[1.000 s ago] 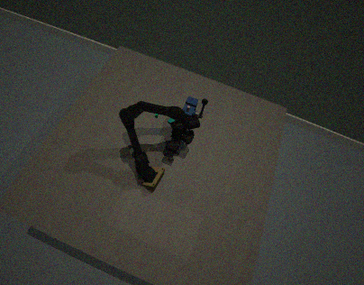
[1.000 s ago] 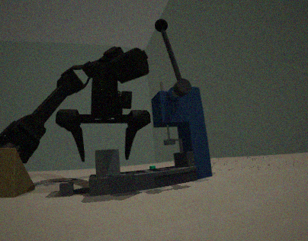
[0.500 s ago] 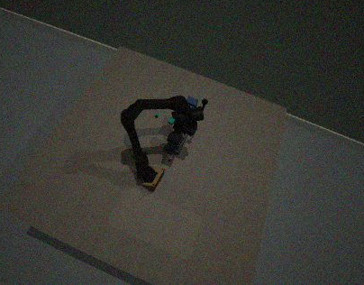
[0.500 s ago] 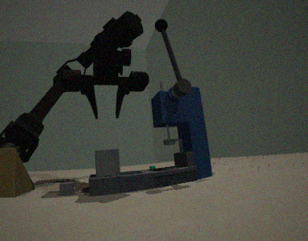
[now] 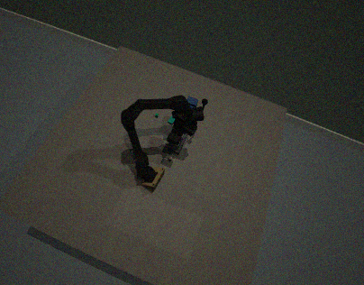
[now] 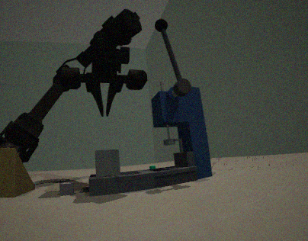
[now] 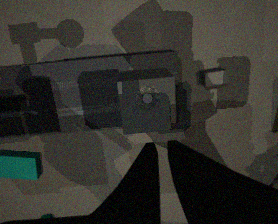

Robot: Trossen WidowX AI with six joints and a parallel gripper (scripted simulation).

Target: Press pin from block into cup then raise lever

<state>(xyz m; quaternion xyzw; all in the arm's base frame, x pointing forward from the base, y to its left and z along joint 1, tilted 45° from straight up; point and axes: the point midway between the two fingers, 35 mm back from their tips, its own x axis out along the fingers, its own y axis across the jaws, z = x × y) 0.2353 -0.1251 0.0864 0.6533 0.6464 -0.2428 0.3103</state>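
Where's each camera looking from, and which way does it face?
Top: high overhead, looking down on the table; the whole arm shows, bent over the press.
Exterior: low at the table's side, facing the blue press and block side-on; forearm and pincer show.
Wrist: on the arm, looking down past the pincer at the block.
Exterior and wrist share block and pincer.

From my remote seat I see a tan tabletop (image 5: 235,160) (image 6: 184,216) (image 7: 210,35) running under the pincer (image 5: 174,138) (image 6: 105,116) (image 7: 162,143). Directly on it, below the pincer, lies the press's long grey base (image 5: 183,144) (image 6: 142,181) (image 7: 100,61). In my exterior view, a small grey cube (image 5: 167,161) (image 6: 66,188) (image 7: 215,76) and the arm's yellow mount (image 5: 159,177) (image 6: 10,174) sit left of the pincer.
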